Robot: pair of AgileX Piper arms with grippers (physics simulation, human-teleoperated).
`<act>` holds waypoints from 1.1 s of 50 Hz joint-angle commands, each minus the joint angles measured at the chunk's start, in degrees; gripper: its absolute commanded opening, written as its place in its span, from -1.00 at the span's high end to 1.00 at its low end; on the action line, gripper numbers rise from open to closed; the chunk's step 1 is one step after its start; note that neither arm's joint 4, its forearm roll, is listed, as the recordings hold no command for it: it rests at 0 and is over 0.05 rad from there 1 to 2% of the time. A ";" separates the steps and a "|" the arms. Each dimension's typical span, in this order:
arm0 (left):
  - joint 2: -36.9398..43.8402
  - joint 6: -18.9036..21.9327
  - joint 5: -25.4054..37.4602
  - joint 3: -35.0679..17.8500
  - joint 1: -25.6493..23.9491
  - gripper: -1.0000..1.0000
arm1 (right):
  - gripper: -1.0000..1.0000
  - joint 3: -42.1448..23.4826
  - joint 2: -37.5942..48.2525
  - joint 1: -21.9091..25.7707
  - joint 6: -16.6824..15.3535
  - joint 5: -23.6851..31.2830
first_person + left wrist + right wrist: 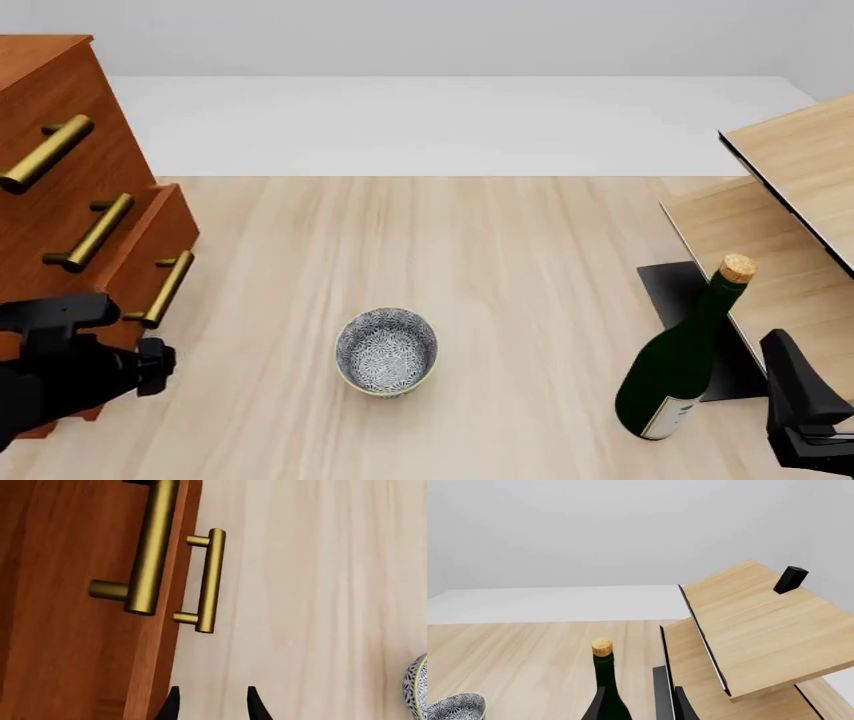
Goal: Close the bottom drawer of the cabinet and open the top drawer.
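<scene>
The reddish-brown cabinet (34, 55) stands at the table's left edge. Its top drawer (80, 100) sits flush with the front. The bottom drawer (171, 225) juts out past the drawer above, its brass bar handle (167, 288) angled toward the table. My left gripper (150, 368) hovers just in front of that handle, open and holding nothing. In the left wrist view the open left gripper (213, 705) points past two brass handles, a nearer one (150, 550) and a farther one (208, 580). My right gripper (798, 400) is open at the front right, touching nothing.
A patterned bowl (387, 350) sits in the middle of the table. A dark green corked bottle (681, 370) stands just left of the right gripper. Pale wooden shelving (787, 190) with a black base (674, 290) fills the right side.
</scene>
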 commanded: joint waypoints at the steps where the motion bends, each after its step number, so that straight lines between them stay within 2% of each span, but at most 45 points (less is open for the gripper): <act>1: 0.52 3.11 -1.85 0.85 3.38 -1.00 | -1.00 0.00 -0.02 -0.02 0.07 0.01; 26: -0.25 7.57 -2.30 1.25 8.46 -1.00 | -1.00 -0.03 -0.01 -0.01 -0.02 0.05; 29: 0.00 10.14 -2.65 1.63 10.84 -1.00 | -1.00 -0.02 -0.01 0.00 -0.04 0.05; 30: -0.11 8.86 -2.49 1.35 9.78 -1.00 | -1.00 -0.03 -0.01 0.00 -0.04 0.05; 55: -0.85 8.90 -1.93 1.19 9.89 -1.00 | -1.00 -0.02 -0.02 -0.02 -0.02 0.05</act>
